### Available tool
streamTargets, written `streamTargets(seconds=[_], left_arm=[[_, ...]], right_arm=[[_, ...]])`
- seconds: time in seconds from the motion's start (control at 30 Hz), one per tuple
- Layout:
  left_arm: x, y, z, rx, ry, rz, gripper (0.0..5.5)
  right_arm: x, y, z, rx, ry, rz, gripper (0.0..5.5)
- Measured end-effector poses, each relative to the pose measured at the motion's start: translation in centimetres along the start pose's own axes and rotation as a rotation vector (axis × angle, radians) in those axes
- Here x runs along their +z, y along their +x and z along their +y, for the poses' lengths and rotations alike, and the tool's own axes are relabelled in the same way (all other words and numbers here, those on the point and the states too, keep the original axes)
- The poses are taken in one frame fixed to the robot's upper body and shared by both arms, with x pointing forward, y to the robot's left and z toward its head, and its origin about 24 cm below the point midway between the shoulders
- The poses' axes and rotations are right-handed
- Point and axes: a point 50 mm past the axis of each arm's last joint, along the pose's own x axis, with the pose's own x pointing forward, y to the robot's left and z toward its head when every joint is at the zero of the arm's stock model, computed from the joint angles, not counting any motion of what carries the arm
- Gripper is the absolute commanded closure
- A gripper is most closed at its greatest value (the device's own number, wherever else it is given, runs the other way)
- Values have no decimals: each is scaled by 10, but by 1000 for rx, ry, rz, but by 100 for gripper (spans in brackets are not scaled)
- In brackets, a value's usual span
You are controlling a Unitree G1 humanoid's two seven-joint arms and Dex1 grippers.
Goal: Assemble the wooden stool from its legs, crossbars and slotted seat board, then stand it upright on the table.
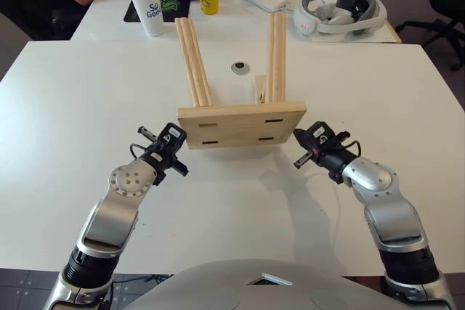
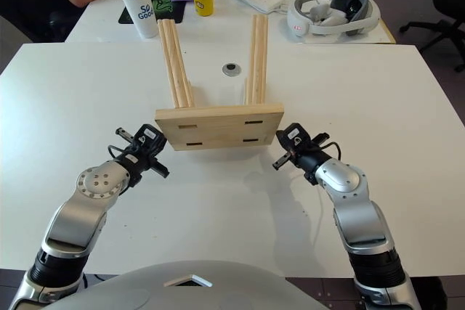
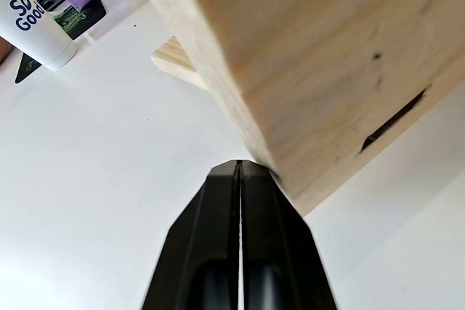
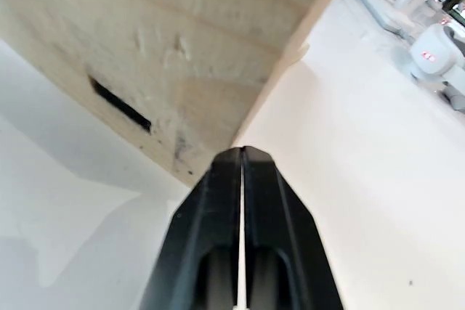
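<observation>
stool [image 1: 241, 125] on table [image 1: 73, 107] | between left hand [image 1: 174, 143] and right hand [image 1: 304, 143]

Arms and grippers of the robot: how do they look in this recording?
The left arm and right arm have silver metallic shells, with ribbed black sections lower down. A round disc with small holes caps the left wrist joint. The left gripper and right gripper are black with tapered fingers and a small white label on each housing. Thin black cables loop beside them.
</observation>
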Motion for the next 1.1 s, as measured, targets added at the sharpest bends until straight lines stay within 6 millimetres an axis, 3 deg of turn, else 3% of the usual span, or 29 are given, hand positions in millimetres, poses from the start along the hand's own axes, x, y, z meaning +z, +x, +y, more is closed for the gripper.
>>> streamTargets(seconds=[0.17, 0.33, 0.8, 1.1], left_arm=[[34, -1, 24, 85, -7, -95, 550], [55, 0, 37, 133, -32, -151, 550], [64, 2, 45, 159, -64, -180, 550], [79, 2, 58, 202, -81, -230, 550]], right_arm=[[36, 1, -16, -42, 2, -107, 548], [47, 3, -22, -50, 31, -141, 548], [59, 14, -31, -82, 116, -213, 548], [83, 16, -41, -89, 284, -349, 548]])
